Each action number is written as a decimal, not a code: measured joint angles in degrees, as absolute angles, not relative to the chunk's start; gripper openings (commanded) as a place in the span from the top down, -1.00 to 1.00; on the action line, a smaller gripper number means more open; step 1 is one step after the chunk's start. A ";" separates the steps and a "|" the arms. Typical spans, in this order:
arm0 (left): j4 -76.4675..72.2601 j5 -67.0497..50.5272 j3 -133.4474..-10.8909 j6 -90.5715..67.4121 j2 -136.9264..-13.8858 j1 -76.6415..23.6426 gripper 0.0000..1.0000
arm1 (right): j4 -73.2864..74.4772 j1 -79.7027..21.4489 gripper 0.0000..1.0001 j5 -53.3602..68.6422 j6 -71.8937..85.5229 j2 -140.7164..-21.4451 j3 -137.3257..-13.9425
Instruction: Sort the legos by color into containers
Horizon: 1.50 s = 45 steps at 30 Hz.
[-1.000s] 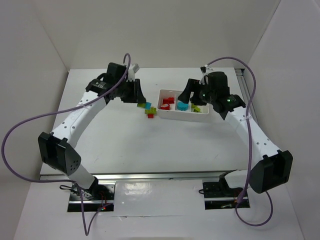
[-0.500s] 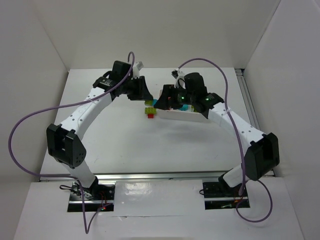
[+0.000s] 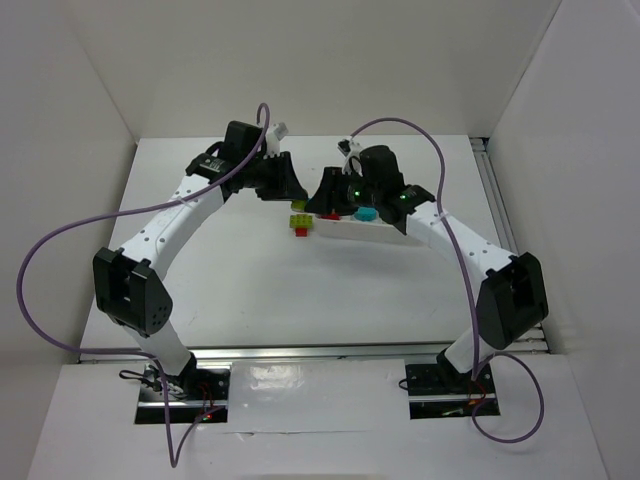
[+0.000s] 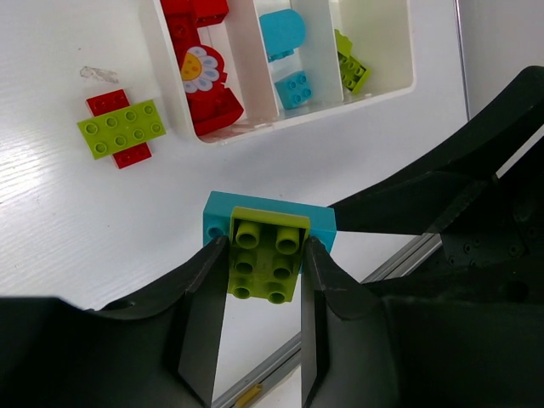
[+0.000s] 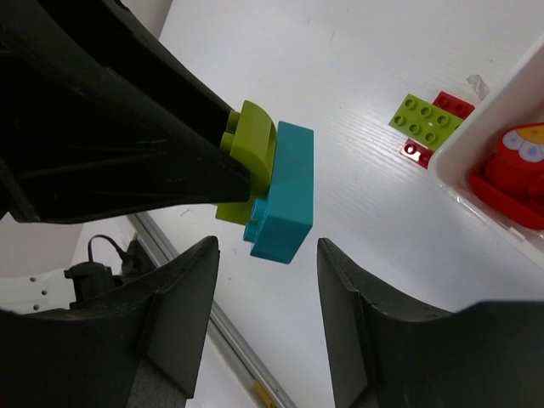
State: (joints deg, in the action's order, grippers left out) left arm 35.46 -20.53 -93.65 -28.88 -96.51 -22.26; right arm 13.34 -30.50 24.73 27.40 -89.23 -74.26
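So, mostly sorted: tray has reds, cyans, greens in own compartments. Left gripper clamps green-cyan stack over worktop; right gripper closing, facing cyan half (split needed, I reckon). Green-red pair beside tray not yet sorted.

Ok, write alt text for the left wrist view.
The left tool clamps a yellow-green brick stuck to a cyan brick. Beyond lie a white three-compartment tray holding red, cyan and green bricks, and a green-on-red stack beside it.
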 measured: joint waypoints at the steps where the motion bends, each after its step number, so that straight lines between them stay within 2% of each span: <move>1: 35.46 -20.69 -93.65 -28.88 -96.51 -22.26 1.00 | 12.91 -30.50 -0.11 24.60 27.66 -89.34 -74.26; 3: 35.46 -20.95 -93.65 -28.88 -96.51 -22.26 1.00 | 12.14 -30.50 -0.11 24.51 27.83 -89.69 -74.26; 8: 35.44 -21.39 -93.65 -28.88 -96.51 -22.26 1.00 | 10.48 -30.50 0.11 24.47 28.58 -91.15 -74.30; 11: 35.51 -21.52 -93.65 -28.71 -96.51 -22.20 1.00 | 10.02 -30.50 0.45 24.18 29.17 -91.55 -74.30; 12: 35.51 -21.63 -93.65 -28.67 -96.44 -22.13 1.00 | 9.87 -30.39 0.65 24.12 29.32 -91.57 -74.30; 14: 35.29 -21.58 -93.65 -28.67 -96.44 -22.15 1.00 | 9.85 -30.35 0.74 23.40 29.93 -91.57 -74.30; 30: 34.13 -26.00 -93.32 -29.10 -95.39 -17.32 1.00 | 10.48 -23.09 0.77 16.21 31.68 -87.48 -67.81; 39: 33.43 -26.02 -93.65 -29.19 -96.84 -21.17 1.00 | 16.51 -22.63 0.77 -3.27 31.97 -84.71 -69.63; 45: 33.63 -25.78 -97.10 -30.24 -102.15 -24.60 1.00 | 18.65 -22.50 0.64 -10.04 30.52 -90.30 -72.55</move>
State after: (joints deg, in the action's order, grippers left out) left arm 33.63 -25.78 -97.10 -30.24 -102.15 -24.60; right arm 18.65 -22.50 -10.04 30.52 -90.30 -72.55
